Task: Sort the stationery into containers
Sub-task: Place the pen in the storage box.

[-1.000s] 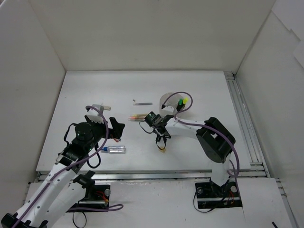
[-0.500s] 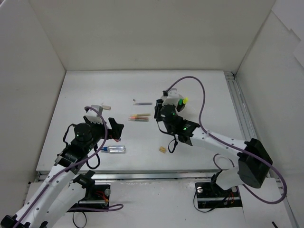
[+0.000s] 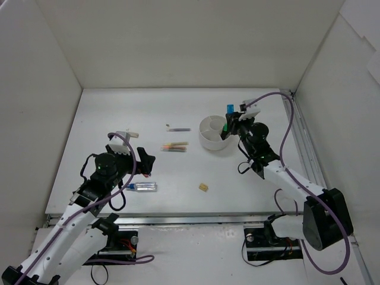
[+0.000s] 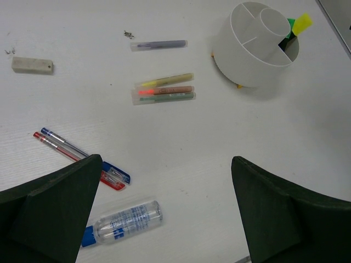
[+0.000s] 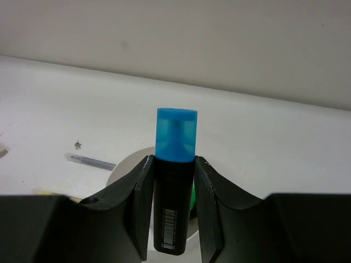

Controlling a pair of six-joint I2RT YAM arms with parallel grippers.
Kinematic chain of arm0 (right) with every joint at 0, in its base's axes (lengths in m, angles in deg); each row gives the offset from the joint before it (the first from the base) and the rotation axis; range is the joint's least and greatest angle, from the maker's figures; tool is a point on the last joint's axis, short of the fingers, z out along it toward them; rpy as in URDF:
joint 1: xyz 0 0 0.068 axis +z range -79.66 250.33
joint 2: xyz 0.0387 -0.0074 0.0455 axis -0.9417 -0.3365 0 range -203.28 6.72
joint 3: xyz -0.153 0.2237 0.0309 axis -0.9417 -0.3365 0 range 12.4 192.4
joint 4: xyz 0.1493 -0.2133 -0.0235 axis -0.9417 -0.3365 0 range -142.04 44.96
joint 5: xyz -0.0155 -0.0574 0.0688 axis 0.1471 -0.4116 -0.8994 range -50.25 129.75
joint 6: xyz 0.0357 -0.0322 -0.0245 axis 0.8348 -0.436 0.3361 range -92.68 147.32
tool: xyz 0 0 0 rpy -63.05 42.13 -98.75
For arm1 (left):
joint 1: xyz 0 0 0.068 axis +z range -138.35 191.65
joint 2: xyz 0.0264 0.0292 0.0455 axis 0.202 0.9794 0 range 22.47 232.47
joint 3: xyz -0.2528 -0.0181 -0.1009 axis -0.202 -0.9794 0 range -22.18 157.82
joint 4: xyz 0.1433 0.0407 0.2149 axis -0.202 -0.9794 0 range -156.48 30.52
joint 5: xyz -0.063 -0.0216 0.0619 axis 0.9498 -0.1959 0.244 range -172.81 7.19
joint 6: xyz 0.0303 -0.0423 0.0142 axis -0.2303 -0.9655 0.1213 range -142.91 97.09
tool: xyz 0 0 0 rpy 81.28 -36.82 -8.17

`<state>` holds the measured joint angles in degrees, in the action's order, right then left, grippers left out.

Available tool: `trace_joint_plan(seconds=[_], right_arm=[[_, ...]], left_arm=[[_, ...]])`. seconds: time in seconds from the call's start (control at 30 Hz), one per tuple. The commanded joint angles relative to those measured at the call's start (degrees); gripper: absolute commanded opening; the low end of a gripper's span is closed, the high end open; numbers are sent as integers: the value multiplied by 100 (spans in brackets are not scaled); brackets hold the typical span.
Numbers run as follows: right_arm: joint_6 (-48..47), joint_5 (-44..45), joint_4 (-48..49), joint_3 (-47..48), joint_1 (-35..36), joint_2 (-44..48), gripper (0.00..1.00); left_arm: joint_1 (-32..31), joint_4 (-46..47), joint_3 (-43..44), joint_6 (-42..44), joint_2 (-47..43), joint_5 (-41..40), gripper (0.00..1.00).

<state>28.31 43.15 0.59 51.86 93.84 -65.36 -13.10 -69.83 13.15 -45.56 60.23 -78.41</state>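
Grips black blue-capped highlighter (image 5: 175, 164) upright in right gripper (image 5: 174, 181), at round white organizer's (image 3: 208, 142) rim. Shows barcode on barrel, digits unreadable. Spreads left gripper (image 4: 165, 160) wide, empty, over counter (image 3: 119, 113) above clear bottle (image 4: 123, 222) with blue print too small to read.

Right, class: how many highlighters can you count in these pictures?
3. The blue-capped highlighter is held upright in the right gripper beside the white organizer; the green-capped highlighter and yellow-capped highlighter stand side by side inside it. More could be hidden inside.
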Motion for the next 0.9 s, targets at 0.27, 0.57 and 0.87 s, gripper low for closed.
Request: trace_joint_plan(seconds=[0.27,0.57,0.87], right_arm=[[-390,-2527,1361,298,-821,-930,0],[-126,-2283,2450,308,-918,-1757,3],[-126,-2124,2749,176,-997,-2091,6]], left_arm=[[14,358,185,121,-5,-177,100],[14,402,413,191,381,-80,99],[14,385,483,226,522,-115,99]])
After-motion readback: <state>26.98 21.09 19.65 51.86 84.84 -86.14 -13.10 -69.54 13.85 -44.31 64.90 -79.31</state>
